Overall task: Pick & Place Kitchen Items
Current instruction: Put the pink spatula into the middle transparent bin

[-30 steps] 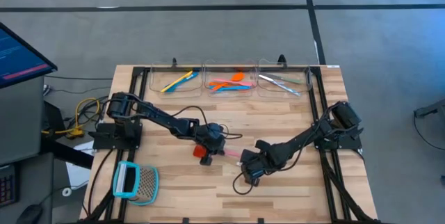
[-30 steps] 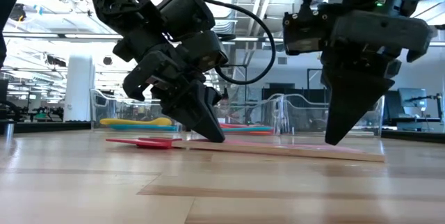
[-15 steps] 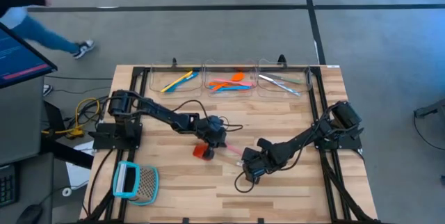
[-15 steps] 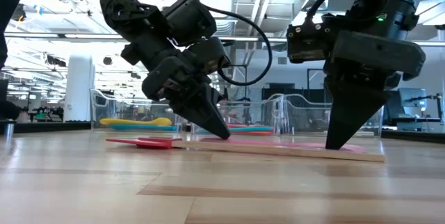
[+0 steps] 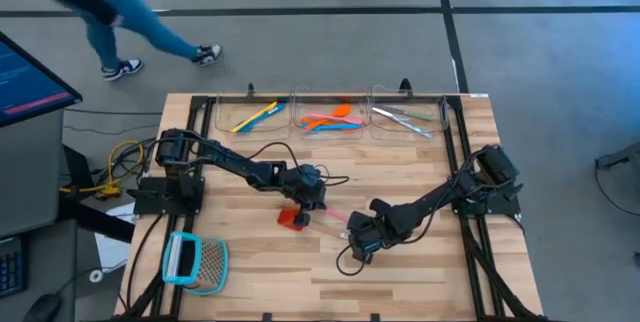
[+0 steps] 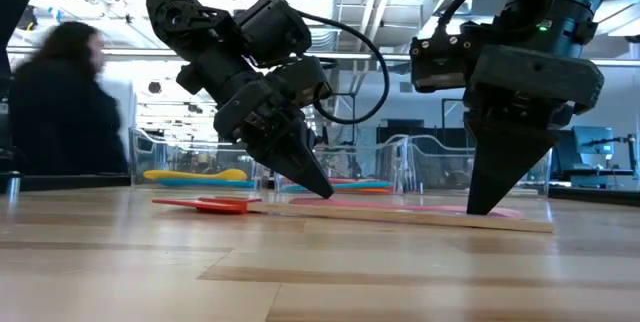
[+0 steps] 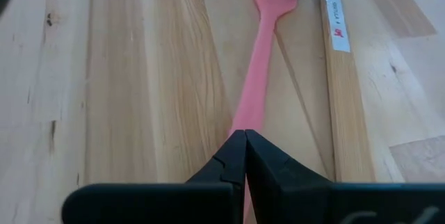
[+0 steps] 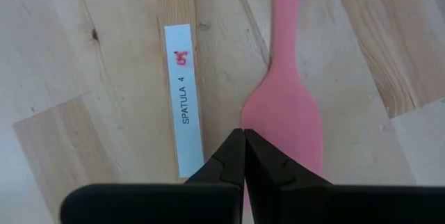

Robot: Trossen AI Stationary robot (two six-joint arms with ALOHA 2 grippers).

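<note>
A pink spatula [image 5: 338, 219] lies flat on the table's middle, beside a wooden-handled spatula [image 7: 338, 78] with a red head [image 5: 293, 218] and a label "SPATULA 4" [image 8: 183, 106]. My left gripper [image 5: 316, 200] is shut, with its tips down on the pink spatula's handle. My right gripper [image 5: 358, 239] is shut, with its tips down at the pink spatula's blade [image 8: 285, 116]. In the low view my left gripper [image 6: 322, 192] and my right gripper [image 6: 478, 208] both reach down to the pink spatula [image 6: 400, 203]. My left gripper presses its shut fingertips [image 7: 244, 140] down on the pink spatula's handle [image 7: 249, 106], about midway along it. The fingers slant down from above and lie along the handle. The spatula lies flat on the table. My right gripper sets its shut fingertips [image 8: 243, 140] on the pink spatula's blade at the edge nearest the wooden handle [image 8: 259, 116]. The fingers point down from above. The blade lies flat on the table.
Three clear bins stand along the far edge with yellow and blue utensils [image 5: 257, 116], orange, pink and blue utensils [image 5: 330, 119] and silvery pieces [image 5: 405, 118]. A teal-framed mesh tool [image 5: 194, 261] lies near the front left. A person [image 5: 95, 7] walks beyond the table.
My left gripper has gone a little toward the table's far right, along the pink spatula away from the red head. My right gripper has come down a little. The pink spatula has shifted a little toward the table's far side, and the red-headed spatula has stayed put. A person has walked into view behind the table.
</note>
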